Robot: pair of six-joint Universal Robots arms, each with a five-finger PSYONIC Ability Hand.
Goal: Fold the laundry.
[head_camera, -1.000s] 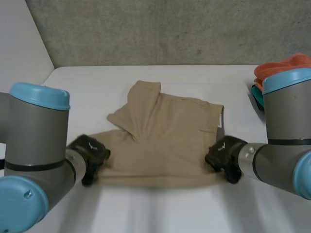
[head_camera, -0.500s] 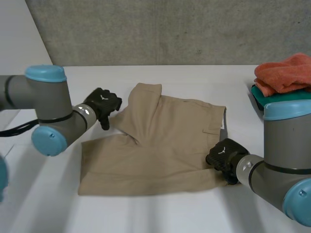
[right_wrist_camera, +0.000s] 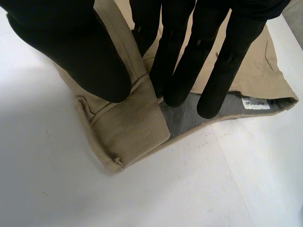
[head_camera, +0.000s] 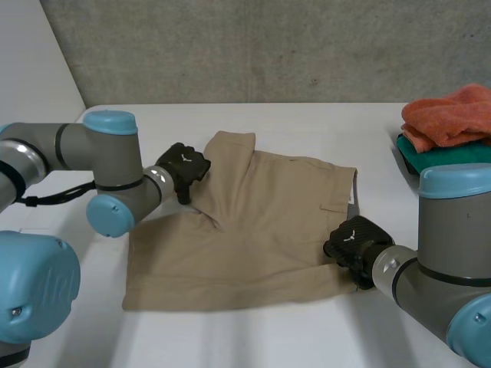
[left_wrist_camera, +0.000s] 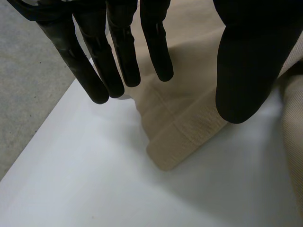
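Tan shorts (head_camera: 253,230) lie folded on the white table (head_camera: 322,123), with a turned-over flap at their back left. My left hand (head_camera: 182,165) hovers at that flap's corner (left_wrist_camera: 180,137), fingers (left_wrist_camera: 118,52) straight and thumb apart, holding nothing. My right hand (head_camera: 354,239) is at the shorts' right edge near the front. There its thumb (right_wrist_camera: 71,42) and fingers (right_wrist_camera: 189,61) pinch a thick folded hem (right_wrist_camera: 132,118) of the tan shorts. Grey lining and a white label (right_wrist_camera: 255,103) show beneath the fingers.
An orange towel (head_camera: 449,115) lies on a teal cloth (head_camera: 441,151) at the table's back right. A grey concrete wall (head_camera: 253,46) stands behind the table. The table's left edge runs close by my left arm (head_camera: 92,165).
My left hand has let go of the shorts' front left corner, which now lies flat, and has swung back to the flap at the back left. My right hand has stayed put.
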